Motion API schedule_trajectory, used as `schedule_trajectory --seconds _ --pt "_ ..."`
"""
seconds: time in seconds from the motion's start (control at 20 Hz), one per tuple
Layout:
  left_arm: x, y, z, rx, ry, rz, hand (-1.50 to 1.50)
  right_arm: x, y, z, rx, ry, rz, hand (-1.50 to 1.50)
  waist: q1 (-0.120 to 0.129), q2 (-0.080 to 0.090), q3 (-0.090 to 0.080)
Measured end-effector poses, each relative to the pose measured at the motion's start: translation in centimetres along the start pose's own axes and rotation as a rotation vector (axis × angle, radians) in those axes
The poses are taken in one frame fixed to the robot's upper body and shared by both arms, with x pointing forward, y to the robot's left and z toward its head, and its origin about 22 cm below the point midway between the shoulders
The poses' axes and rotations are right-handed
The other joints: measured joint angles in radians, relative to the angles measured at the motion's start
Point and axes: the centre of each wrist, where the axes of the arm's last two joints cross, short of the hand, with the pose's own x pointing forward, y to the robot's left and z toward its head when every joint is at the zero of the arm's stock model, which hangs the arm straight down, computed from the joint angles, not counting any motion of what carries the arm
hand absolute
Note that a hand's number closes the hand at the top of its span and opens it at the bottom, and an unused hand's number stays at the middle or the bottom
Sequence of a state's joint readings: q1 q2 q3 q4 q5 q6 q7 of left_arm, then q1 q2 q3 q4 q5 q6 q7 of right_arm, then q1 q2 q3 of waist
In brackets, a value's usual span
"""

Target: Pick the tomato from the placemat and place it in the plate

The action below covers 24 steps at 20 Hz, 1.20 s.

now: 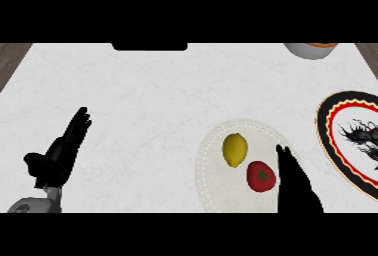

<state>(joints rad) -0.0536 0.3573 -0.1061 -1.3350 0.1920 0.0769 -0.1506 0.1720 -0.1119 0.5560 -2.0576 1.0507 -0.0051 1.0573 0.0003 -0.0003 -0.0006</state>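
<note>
Head view: the tomato (260,176) is seen on the pale round placemat (214,185), beside a lemon (235,149). The right hand (297,187) is held straight-fingered just beside it (grasping nothing). The left hand (63,150) rests released at left. The plate (328,140) lies right.

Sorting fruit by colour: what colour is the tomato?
Red, with a small dark green stem mark; the tomato shows in the head view.

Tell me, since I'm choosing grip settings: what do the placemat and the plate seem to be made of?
The placemat looks like woven cloth or lace: cream, matte, with a scalloped edge. The plate looks like glazed ceramic: smooth, with printed red, black and gold bands and a dark motif. Neither is certain.
</note>
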Motion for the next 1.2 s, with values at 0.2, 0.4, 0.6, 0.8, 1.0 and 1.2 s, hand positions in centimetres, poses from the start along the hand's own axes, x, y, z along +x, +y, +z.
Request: schedule_trajectory --seconds 0.2,0.4,0.6,0.8,1.0,1.2 --pt "0.0 0.2 0.3 0.004 0.003 -0.003 0.0 0.4 0.1 -1.0 0.032 0.024 0.022 -1.5 0.001 0.0 0.0" --pt "0.0 0.3 0.4 0.0 -0.003 0.0 0.0 0.5 0.9 -2.2 0.058 0.046 0.042 -1.5 0.001 0.0 0.0" --pt "-0.7 0.1 0.5 0.0 -0.001 0.001 0.0 0.1 1.6 -3.1 0.07 0.07 0.074 -1.5 0.0 0.0 0.0" --pt "-0.4 0.3 0.0 0.004 -0.003 0.002 0.0 -0.2 2.4 -4.1 0.07 0.102 0.106 -1.5 0.0 0.0 0.001" --pt "-0.3 -0.1 0.1 0.003 -0.001 0.001 0.0 -1.7 3.5 -5.3 0.08 0.127 0.117 1.5 -0.001 -0.001 0.0" --pt "-0.5 0.4 -0.1 -0.005 -0.003 0.001 0.0 -1.6 3.4 -6.4 0.128 0.094 0.106 1.5 -0.001 -0.003 -0.003"
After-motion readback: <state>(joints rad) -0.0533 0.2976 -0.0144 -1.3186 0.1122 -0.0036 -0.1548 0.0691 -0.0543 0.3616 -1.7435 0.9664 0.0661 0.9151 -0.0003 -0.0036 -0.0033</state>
